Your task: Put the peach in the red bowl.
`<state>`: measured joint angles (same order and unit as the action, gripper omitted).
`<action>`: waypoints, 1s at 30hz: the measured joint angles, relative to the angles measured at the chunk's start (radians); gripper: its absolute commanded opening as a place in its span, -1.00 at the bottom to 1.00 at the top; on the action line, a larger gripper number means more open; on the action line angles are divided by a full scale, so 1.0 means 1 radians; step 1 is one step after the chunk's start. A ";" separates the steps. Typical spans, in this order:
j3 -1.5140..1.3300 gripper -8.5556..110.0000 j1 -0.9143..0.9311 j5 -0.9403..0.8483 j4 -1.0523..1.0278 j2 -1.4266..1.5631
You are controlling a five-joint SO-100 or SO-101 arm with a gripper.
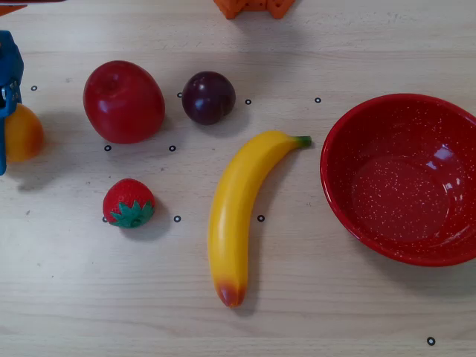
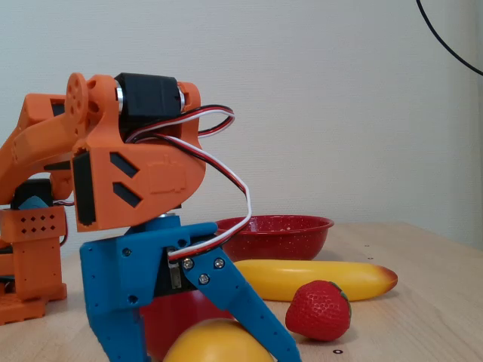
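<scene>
The peach (image 1: 24, 132) is a yellow-orange toy fruit at the far left of the overhead view. In the fixed view it (image 2: 207, 343) sits low between the blue fingers. My gripper (image 1: 9, 126) comes down over it at the left edge. In the fixed view the gripper (image 2: 200, 354) straddles the peach with its jaws spread, one finger (image 2: 253, 320) against the peach's right side and a gap on the left. The red bowl (image 1: 335, 178) is empty at the far right, and in the fixed view it (image 2: 275, 234) stands behind the banana.
A red apple (image 1: 123, 101), a dark plum (image 1: 208, 97), a strawberry (image 1: 129, 202) and a long banana (image 1: 238, 208) lie between the peach and the bowl. The orange arm base (image 1: 253, 7) is at the top edge.
</scene>
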<state>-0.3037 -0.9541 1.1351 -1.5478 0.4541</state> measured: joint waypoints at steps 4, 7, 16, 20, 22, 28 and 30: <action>0.000 -0.74 -0.003 0.017 0.000 0.000; 0.000 -0.85 -0.003 0.021 0.000 0.000; 0.054 -0.85 -0.002 0.025 -0.058 -0.014; 0.067 -0.85 -0.002 0.025 -0.117 -0.014; 0.069 -0.85 -0.003 0.025 -0.138 -0.014; 0.072 -0.85 -0.003 0.023 -0.202 -0.002; 0.072 -0.85 -0.003 0.021 -0.224 0.000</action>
<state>-0.2316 -0.9572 1.1566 -1.7717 0.4541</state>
